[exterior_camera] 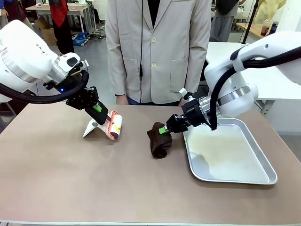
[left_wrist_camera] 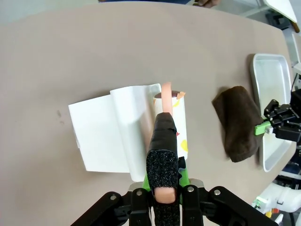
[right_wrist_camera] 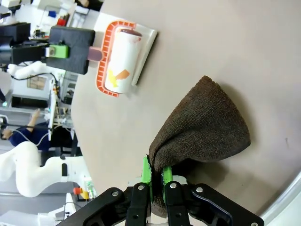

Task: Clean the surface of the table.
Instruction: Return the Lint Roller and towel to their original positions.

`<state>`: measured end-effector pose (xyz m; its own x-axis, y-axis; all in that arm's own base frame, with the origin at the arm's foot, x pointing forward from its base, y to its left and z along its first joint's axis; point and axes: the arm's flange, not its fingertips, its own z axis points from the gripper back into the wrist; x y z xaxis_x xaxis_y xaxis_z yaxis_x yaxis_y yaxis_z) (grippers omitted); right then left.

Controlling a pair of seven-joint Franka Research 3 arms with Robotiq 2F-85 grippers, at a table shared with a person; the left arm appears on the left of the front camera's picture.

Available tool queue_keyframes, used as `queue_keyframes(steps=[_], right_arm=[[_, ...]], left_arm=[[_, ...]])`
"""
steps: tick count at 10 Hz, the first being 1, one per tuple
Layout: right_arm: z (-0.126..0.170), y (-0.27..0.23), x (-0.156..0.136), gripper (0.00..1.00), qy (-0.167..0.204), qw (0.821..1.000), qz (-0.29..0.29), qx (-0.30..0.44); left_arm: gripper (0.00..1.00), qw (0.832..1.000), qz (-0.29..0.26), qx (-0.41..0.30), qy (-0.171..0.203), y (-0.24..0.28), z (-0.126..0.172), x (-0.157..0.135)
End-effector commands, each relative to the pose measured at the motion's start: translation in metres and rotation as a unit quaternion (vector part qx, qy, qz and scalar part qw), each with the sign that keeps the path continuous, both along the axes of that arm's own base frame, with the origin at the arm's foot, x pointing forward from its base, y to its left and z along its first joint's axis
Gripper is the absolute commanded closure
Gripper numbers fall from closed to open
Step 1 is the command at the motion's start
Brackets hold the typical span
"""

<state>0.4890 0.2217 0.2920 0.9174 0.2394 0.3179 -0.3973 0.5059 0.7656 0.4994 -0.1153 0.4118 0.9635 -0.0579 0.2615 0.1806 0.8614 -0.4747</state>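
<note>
Pinching the brown cloth (exterior_camera: 159, 140) at its upper edge, our right gripper (exterior_camera: 164, 129) holds it down on the table (exterior_camera: 70, 183) just left of the metal tray (exterior_camera: 263, 179). Our left gripper (exterior_camera: 100, 114) grips the lint roller's handle (left_wrist_camera: 164, 141) far left, its white sheet (left_wrist_camera: 101, 136) beside it. We judge the cloth is being set down; next, open the right gripper and let go of the cloth.

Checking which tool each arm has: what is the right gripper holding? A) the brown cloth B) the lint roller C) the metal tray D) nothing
A: the right gripper is pinched shut on a corner of the brown cloth, which lies on the table beside the tray.
</note>
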Motion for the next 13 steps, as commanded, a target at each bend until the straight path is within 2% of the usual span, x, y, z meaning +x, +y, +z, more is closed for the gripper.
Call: queue_keyframes(steps=[1,5,6,7,9,10,11,12,13], right_arm=[[0.001,0.005,0.004,0.9,0.005,1.0,-0.001,-0.005],[-0.001,0.005,0.002,0.9,0.004,1.0,0.003,-0.007],[-0.002,0.004,0.003,0.9,0.005,1.0,0.007,-0.007],[-0.002,0.004,0.003,0.6,0.006,1.0,0.008,-0.005],[-0.002,0.004,0.003,0.03,0.006,1.0,0.012,-0.005],[-0.002,0.004,0.003,0.0,0.007,1.0,0.013,-0.005],[-0.002,0.004,0.003,0.0,0.008,1.0,0.015,-0.006],[-0.002,0.003,0.004,0.0,0.011,1.0,0.019,-0.008],[0.0,0.004,0.003,0.0,0.011,1.0,0.023,-0.015]], left_arm=[[0.78,0.999,0.028,0.02,0.006,-0.005,0.003,0.008],[0.78,0.998,0.042,0.035,0.016,-0.004,-0.005,0.012],[0.75,0.998,0.043,0.035,0.019,-0.004,-0.006,0.013],[0.19,0.998,0.043,0.033,0.021,-0.004,-0.006,0.014],[0.16,0.998,0.05,0.037,0.016,-0.001,-0.003,0.014],[0.0,0.998,0.056,0.039,0.013,0.003,-0.001,0.014],[0.05,0.997,0.06,0.041,0.011,0.007,0.0,0.014],[0.0,0.997,0.063,0.045,0.009,0.013,0.001,0.014],[0.0,0.997,0.062,0.048,0.008,0.019,0.003,0.011]])
